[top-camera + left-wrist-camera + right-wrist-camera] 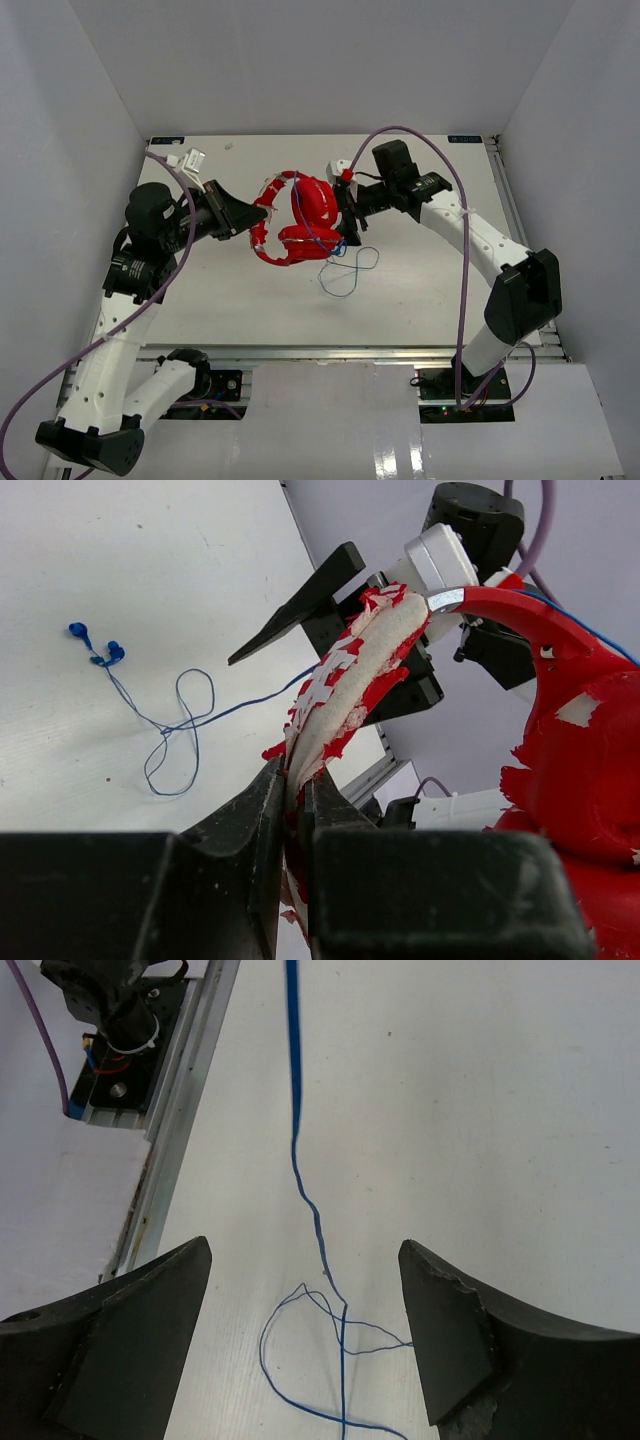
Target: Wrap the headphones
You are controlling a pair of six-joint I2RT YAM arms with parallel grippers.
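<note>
My left gripper [293, 805] is pressed shut on the worn padding of the headband [352, 675]. It holds the headphones [303, 225] up off the table [430, 300] around its middle, between the two arms. I judge that this pinch is there to serve as an anchor: with the frame lifted and steady, there is room to carry the cord [297, 1150] around it. My right gripper [305, 1260] sits just to the right of the earcups [312, 212], its jaws spread wide. The blue cord runs down between them untouched, so nothing is held on that side. The slack lies in loose loops on the table just nearer than the headphones, with the earbud end [98, 652] resting flat. Most of the winding looks undone to me.
</note>
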